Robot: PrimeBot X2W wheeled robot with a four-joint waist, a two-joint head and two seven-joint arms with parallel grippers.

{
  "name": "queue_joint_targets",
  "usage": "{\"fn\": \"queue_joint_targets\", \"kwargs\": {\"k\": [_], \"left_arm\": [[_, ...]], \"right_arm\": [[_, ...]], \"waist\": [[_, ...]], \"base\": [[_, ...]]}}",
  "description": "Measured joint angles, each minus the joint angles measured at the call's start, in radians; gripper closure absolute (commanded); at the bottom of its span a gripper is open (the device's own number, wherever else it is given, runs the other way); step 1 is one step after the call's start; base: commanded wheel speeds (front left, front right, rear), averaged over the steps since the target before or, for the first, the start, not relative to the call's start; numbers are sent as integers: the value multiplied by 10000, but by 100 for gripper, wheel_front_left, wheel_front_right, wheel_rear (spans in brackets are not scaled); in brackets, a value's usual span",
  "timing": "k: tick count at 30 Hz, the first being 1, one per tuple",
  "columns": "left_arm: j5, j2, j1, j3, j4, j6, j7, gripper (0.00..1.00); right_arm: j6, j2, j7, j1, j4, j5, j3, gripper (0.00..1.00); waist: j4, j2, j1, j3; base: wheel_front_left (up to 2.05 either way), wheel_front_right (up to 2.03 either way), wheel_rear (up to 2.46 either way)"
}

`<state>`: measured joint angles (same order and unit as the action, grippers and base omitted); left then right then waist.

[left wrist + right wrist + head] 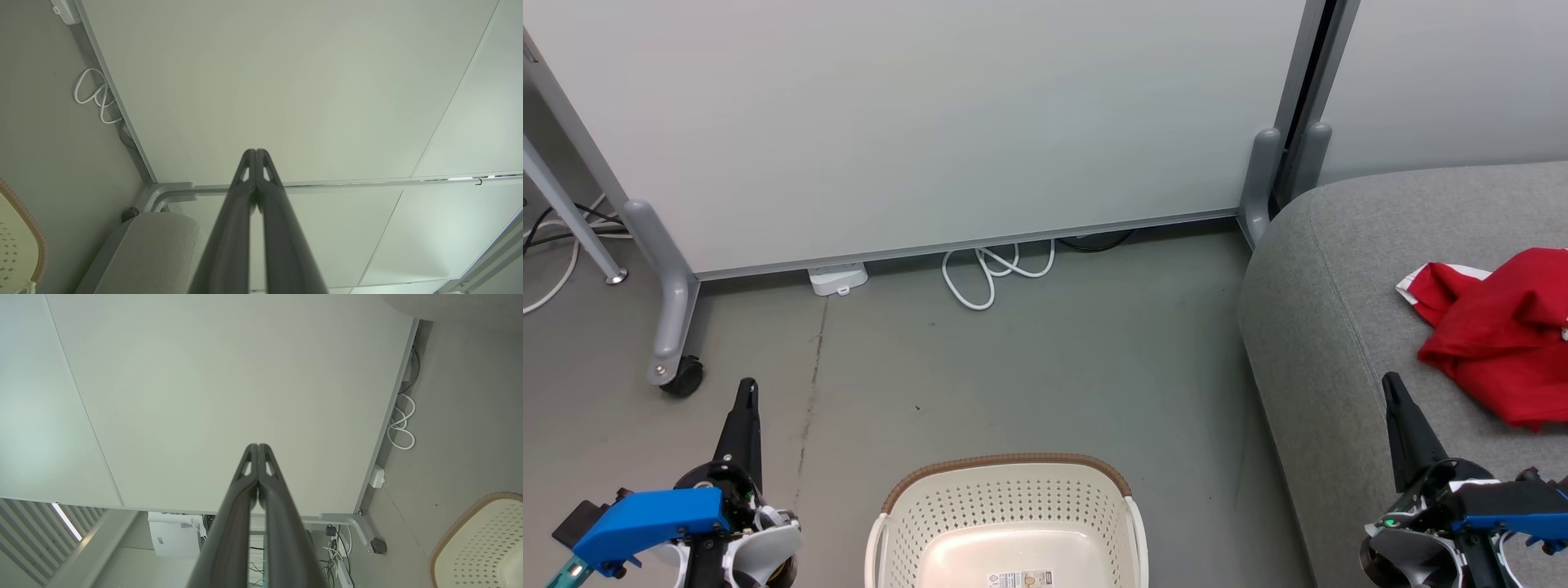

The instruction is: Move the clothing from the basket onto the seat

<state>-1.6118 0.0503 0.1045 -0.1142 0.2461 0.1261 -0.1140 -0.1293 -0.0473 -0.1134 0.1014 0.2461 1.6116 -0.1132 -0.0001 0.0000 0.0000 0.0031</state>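
- The left pincer [747,390] is squeezed tight shut. It holds nothing.
- The right pincer [1393,385] is squeezed tight shut too, with nothing in it.
- The red clothing [1494,327] lies in a crumpled heap on the grey seat [1339,269]. It is near the right pincer's tip, on its right side, and does not touch it.
- The white basket [1009,463] sits on the floor [1054,367] between the two pincers, apart from both. Its bare bottom shows.
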Motion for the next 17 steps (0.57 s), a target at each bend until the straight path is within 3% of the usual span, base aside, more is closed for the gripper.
{"fn": "queue_joint_targets", "kwargs": {"k": [17], "left_arm": [[0, 0, 0, 0, 0, 0, 0, 100]], "right_arm": [[0, -2, 0, 14, 0, 0, 0, 100]], "waist": [[0, 0, 0, 0]], "base": [[0, 0, 0]]}}
